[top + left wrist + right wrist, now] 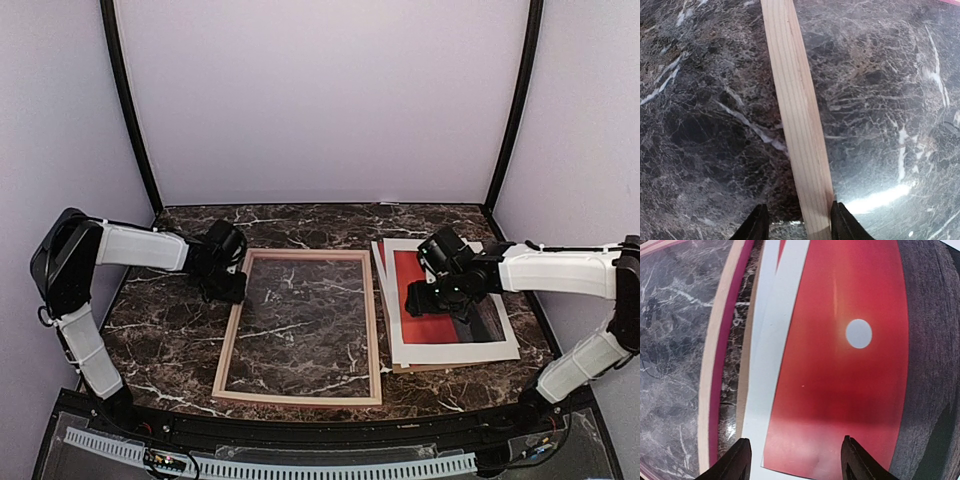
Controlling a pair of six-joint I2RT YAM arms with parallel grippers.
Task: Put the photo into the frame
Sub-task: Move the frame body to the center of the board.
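From above, the frame [231,342] lies flat on the middle of the bench [160,330], pale side up. The photo [428,322] tops a stack of sheets [400,352] to its right.

At the left wrist, the left claw [228,287] stands wide astride a frame rail, not clamping it.

At the right wrist, the right claw [424,300] hangs wide over the photo. The print looks thin, light, floppy and slick; best pinched at an edge.
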